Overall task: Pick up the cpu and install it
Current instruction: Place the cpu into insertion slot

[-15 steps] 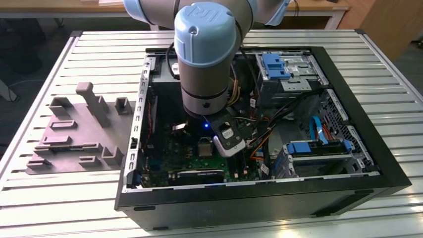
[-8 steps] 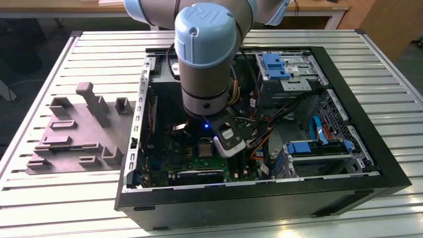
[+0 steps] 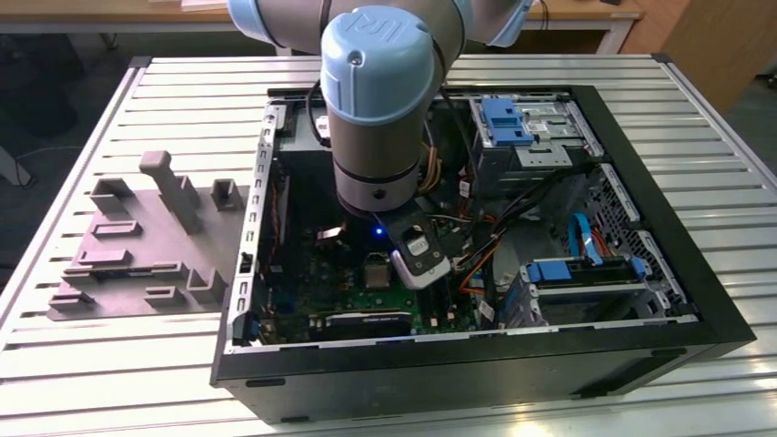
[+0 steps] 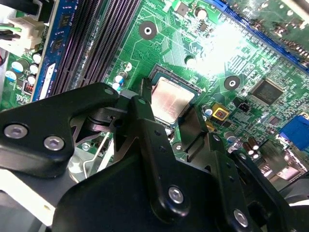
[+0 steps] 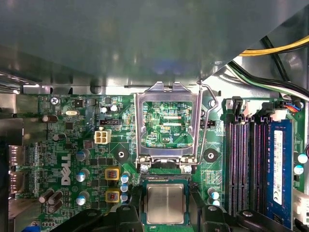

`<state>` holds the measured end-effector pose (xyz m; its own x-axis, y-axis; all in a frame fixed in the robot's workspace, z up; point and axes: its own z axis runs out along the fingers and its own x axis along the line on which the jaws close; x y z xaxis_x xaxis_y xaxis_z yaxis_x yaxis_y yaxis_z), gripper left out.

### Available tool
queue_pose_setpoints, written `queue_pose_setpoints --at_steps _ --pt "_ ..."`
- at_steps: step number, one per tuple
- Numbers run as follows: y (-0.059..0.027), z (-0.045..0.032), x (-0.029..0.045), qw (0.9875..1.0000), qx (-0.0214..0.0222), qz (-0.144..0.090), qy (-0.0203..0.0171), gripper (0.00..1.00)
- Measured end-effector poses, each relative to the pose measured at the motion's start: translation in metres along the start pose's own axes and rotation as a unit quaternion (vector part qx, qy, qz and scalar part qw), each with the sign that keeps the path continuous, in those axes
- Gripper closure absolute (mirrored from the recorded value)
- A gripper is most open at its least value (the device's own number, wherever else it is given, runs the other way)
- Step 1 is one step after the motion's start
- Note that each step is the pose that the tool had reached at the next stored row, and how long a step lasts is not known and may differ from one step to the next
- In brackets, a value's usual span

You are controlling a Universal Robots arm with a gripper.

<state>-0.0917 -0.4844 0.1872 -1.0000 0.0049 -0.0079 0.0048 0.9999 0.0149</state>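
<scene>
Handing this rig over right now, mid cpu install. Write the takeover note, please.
Gripper: closed on the cpu's edges, straddling the metal-framed motherboard socket inside the black computer case.
Thin silvery square cpu: lying flat in that socket, still gripped.
Done: pickup; the cpu is yet to be released.
Left: the hinged metal retention frame stands raised, not closed over the cpu.

open computer case (image 3: 461, 375) on slatted table (image 3: 711, 127) | grey fixture (image 3: 122, 264) beside it | green motherboard (image 5: 72, 140)
</scene>
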Motion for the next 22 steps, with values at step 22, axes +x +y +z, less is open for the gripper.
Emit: queue_pose_setpoints --at_steps 22 --pt "0.0003 -0.0173 -0.0002 1.0 -0.0012 0.0 -0.0001 0.54"
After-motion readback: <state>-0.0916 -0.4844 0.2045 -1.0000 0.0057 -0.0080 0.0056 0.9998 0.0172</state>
